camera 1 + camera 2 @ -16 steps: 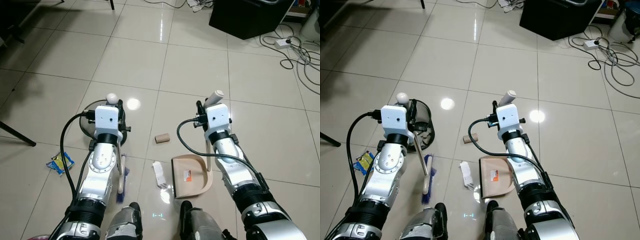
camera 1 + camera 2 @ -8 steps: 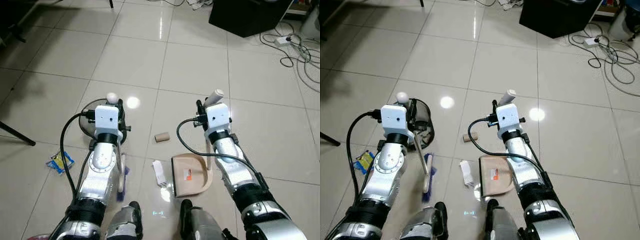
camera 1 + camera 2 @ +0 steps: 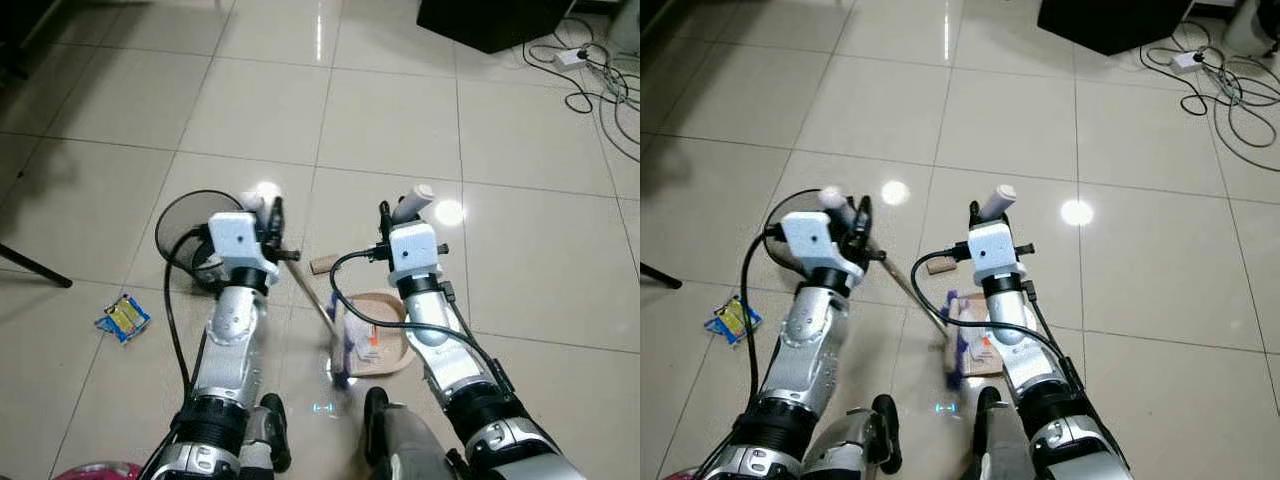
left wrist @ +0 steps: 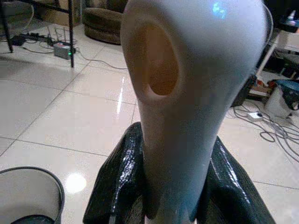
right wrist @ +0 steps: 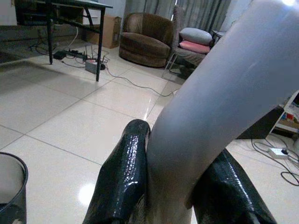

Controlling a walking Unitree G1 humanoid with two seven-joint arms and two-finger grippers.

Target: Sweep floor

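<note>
Mid-sweep, the left gripper [image 4: 175,186] clamps the broom handle [image 3: 310,291], its bristles [image 3: 343,358] at the dustpan [image 3: 385,345] held by the right gripper [image 5: 175,186], while a cardboard roll [image 3: 324,264] and a wrapper [image 3: 123,317] remain unswept.

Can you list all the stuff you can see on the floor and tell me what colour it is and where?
Broom: one, pale handle, blue bristles, slanting from the left pincer down to the dustpan.
Dustpan: one, beige, on the floor under the right arm.
Cardboard tube: one, brown, between the arms.
Bin: one, black, behind the left arm.
Wrapper: one, blue and yellow, far left.
Cables: several, dark and white, top right.
Left pincer: black, shut on the broom handle.
Right pincer: black, shut on the dustpan's handle.
</note>
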